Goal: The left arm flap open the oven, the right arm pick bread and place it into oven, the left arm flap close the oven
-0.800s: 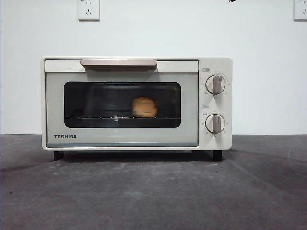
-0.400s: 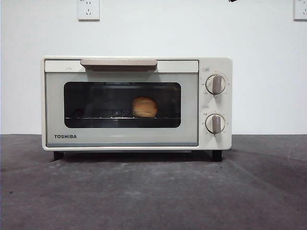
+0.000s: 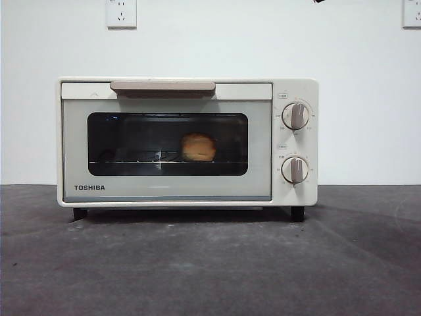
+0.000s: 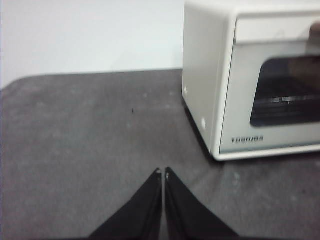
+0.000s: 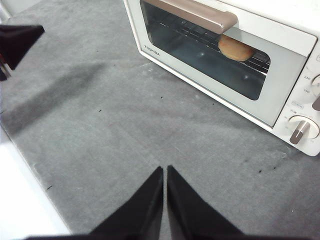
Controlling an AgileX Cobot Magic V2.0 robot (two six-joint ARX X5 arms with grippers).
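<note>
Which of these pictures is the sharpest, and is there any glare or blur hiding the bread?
Front view: sharp and evenly lit; the bread shows dimly through the dark glass of the oven, with faint reflections. Left wrist view: soft and blurry, the oven washed out, bread not visible. Right wrist view: fairly clear, the bread seen partly behind the handle; a soft shadow crosses the table.

White wall (image 3: 210, 46) behind, with one socket (image 3: 122, 13) at 11 o'clock and another (image 3: 412, 13) at 1 o'clock. Dark grey table mat (image 3: 210, 263) below.
</note>
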